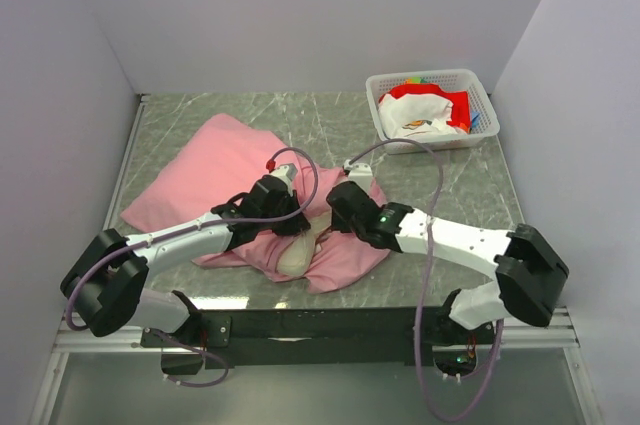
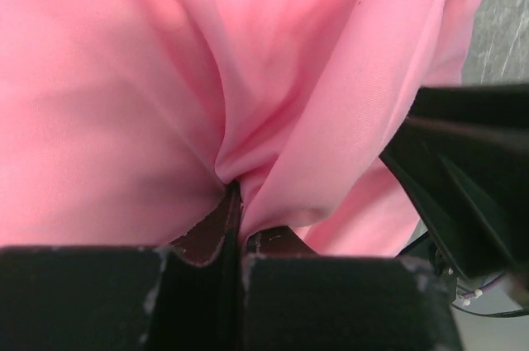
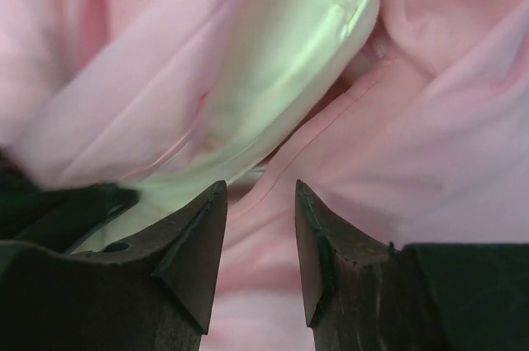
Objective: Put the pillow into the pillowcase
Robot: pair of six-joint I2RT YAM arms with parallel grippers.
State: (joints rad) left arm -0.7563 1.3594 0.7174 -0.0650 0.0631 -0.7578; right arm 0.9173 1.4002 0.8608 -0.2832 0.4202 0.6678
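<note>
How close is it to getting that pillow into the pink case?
Nearly done, it seems. Most of the pillow already sits inside the pillowcase; only a cream end shows at the opening. The left gripper is pinching the pink fabric, while the right gripper hangs open by the hem. Remaining: pulling the case over that last end.

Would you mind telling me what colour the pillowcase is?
The pillowcase is plain pink, clearest in the left wrist view.
</note>
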